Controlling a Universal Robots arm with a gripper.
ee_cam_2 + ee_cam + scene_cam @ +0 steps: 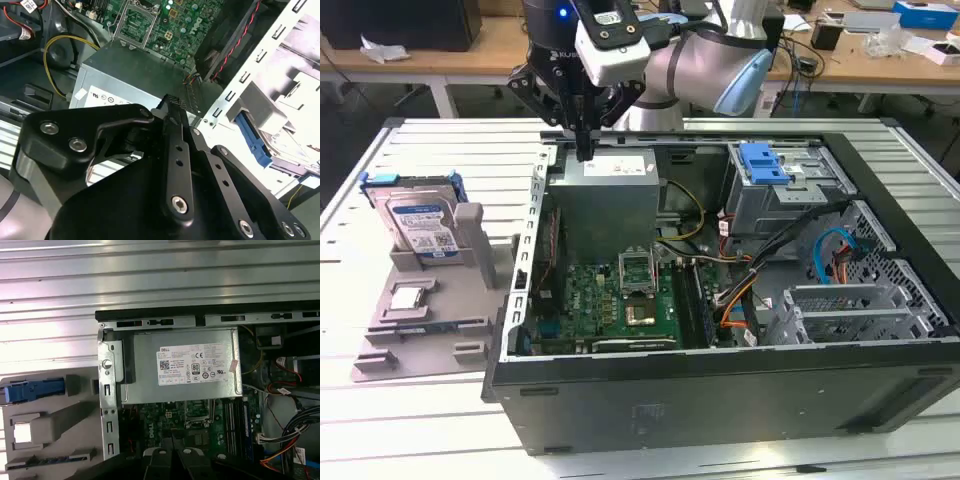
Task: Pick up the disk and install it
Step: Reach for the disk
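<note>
Hovering over the case (720, 400) rim, our gripper (584, 150) is pinched closed, empty; the disk (420, 222) stands at the case's nine o'clock in the exterior view. Unopened, we might topple it.

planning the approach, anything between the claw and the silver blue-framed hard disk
Only the black computer case's perforated metal side wall, which runs between the claw, hanging over the grey power supply box, and the silver blue-framed hard disk standing in its grey plastic stand. Above that wall nothing visible intervenes.
</note>
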